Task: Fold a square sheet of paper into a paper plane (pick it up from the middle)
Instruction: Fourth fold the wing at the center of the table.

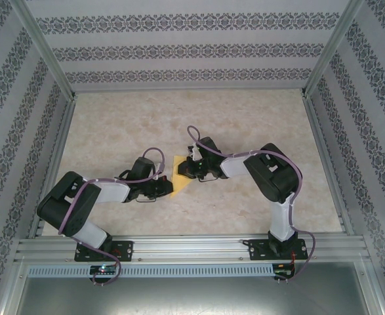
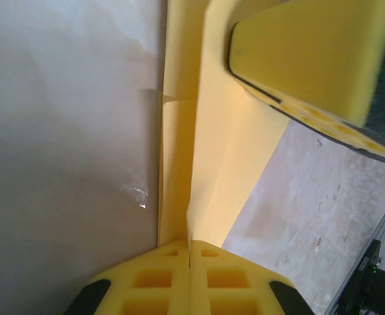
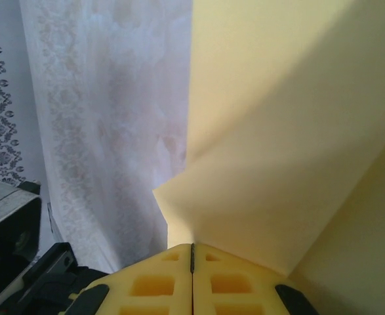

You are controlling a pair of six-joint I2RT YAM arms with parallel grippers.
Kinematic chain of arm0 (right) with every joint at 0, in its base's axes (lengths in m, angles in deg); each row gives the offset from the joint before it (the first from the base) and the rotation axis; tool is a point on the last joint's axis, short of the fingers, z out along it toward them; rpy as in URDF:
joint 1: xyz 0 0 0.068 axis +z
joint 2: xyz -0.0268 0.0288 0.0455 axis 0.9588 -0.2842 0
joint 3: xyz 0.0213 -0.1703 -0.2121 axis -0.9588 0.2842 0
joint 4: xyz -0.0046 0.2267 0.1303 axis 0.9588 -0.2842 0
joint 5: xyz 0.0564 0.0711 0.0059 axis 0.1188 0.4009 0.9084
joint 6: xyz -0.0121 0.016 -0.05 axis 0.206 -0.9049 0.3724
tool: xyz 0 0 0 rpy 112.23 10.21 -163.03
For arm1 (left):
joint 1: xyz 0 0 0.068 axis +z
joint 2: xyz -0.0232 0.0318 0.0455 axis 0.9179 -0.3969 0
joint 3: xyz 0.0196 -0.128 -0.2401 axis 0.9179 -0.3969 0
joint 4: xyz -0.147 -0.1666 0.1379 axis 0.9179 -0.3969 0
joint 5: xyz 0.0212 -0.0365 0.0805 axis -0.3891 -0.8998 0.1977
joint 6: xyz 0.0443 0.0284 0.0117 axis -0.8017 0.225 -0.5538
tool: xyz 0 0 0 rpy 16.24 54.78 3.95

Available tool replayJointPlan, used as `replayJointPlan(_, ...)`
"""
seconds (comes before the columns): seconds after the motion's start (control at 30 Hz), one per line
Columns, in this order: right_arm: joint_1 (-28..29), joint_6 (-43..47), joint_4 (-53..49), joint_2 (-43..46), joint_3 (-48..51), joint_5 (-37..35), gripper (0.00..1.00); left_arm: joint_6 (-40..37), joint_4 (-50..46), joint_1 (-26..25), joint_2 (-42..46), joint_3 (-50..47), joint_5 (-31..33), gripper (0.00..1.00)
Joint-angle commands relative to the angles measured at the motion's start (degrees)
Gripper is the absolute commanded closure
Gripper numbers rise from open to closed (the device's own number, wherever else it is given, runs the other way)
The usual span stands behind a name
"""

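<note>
I see thin yellow-orange paper sheet [image 1: 178, 176] mid-frame in top view, partly folded, layers overlapping (no dart shape yet). Both jaws closed on it: left gripper [image 2: 190, 245] on fold edge, right gripper [image 3: 192, 247] on folded flap. My read: mid-task, more folds left.

Yellow-orange paper [image 1: 179, 177], beige marbled table [image 1: 244, 118], white walls [image 1: 179, 39] — grey floral bands, yellow-padded left tool [image 2: 190, 248]

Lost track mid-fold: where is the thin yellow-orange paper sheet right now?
Top view: the yellow-orange paper sheet is near the table's middle, pinched between the left gripper and right gripper.
</note>
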Motion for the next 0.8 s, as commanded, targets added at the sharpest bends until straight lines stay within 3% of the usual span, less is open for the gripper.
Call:
replayJointPlan(0.0,1.1,0.8,-0.9,1.9,-0.8,-0.2,0.93,-1.8,-5.5,0.8,0.1,-2.5,-0.3,1.00)
replayJointPlan(0.63,0.3,-0.7,-0.8,-4.0,-1.4,-0.3,0.94,2.4,-3.1,1.0,-0.7,-3.7,-0.5,1.00)
replayJointPlan(0.7,0.3,-0.6,-1.5,-3.7,-0.9,-1.3,0.95,2.1,-4.4,1.0,-0.1,-3.1,-0.9,0.97)
replayJointPlan(0.77,0.2,-0.2,-2.2,-3.5,-0.7,-1.5,0.95,1.5,-6.0,1.1,1.0,-2.5,-1.5,0.88)
